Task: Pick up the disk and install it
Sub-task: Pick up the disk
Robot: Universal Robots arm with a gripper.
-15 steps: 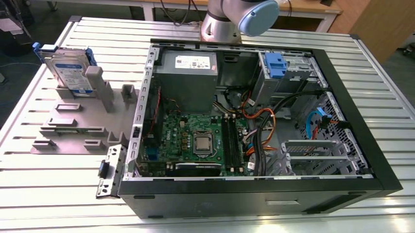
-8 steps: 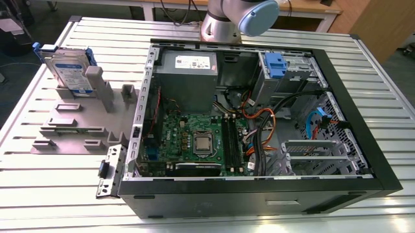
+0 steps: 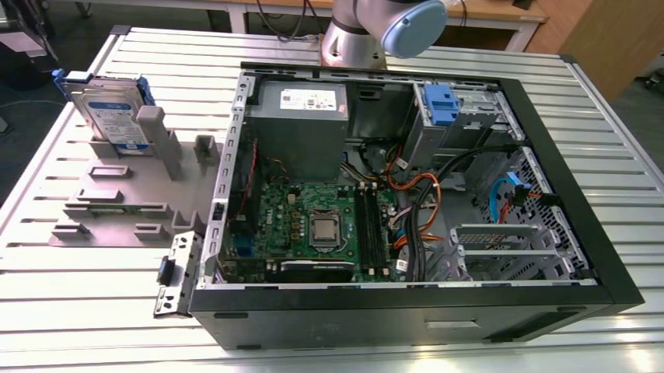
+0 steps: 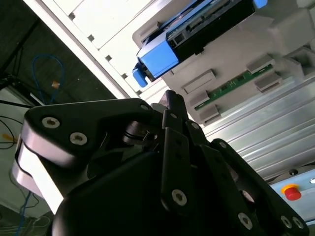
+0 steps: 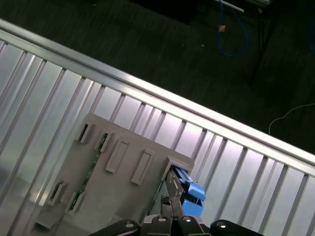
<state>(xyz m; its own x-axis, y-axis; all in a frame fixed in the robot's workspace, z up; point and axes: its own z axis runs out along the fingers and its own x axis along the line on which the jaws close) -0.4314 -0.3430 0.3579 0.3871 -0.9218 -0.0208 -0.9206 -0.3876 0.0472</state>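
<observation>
While the jaws sit drawn together and empty, we find the disk (image 4: 194,34) ahead of their tips and clearly apart. It stands on edge in the grey holder (image 3: 114,202) at the table's (image 3: 83,311) far left, beside the computer case (image 3: 581,233). We see an arm joint (image 3: 410,23) above the case's far side.

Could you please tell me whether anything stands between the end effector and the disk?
Nothing visible does: in the second wrist view, open space lies between the end effector and the disk in its grey fixture.
</observation>
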